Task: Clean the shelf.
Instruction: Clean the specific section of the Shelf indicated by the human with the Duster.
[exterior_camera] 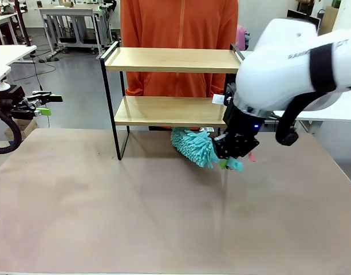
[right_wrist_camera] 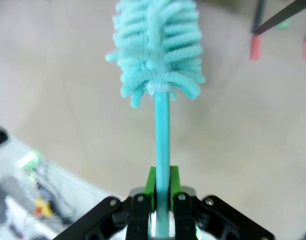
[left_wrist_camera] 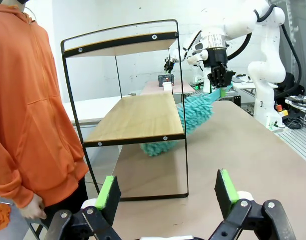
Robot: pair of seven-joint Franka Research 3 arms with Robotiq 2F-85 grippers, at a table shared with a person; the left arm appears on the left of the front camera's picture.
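The small 2-tier shelf (exterior_camera: 169, 59), light wooden boards in a thin black metal frame, stood on the beige tabletop (exterior_camera: 135, 212). A person in an orange hooded top (exterior_camera: 178, 23) stood directly behind it. That placing left the shelf's open front facing the arms, so both boards could be reached.

The right gripper (exterior_camera: 235, 150) hung just in front of the shelf's right front leg, its green pads clamped tight on the thin teal handle of a fluffy teal chenille duster (exterior_camera: 192, 146). The grip sat low on the handle, which probably gave the head its full reach. The head was angled in beneath the shelf's lower board near the right end. Whether its fibres touched the underside could not be told. That slant suggested the space below the lower board was the part being dusted, with the 2 board tops apparently left to do.

The left gripper (left_wrist_camera: 167, 192) hovered well off to the shelf's left, jaws spread wide and holding nothing, likely parked clear of the sweep.
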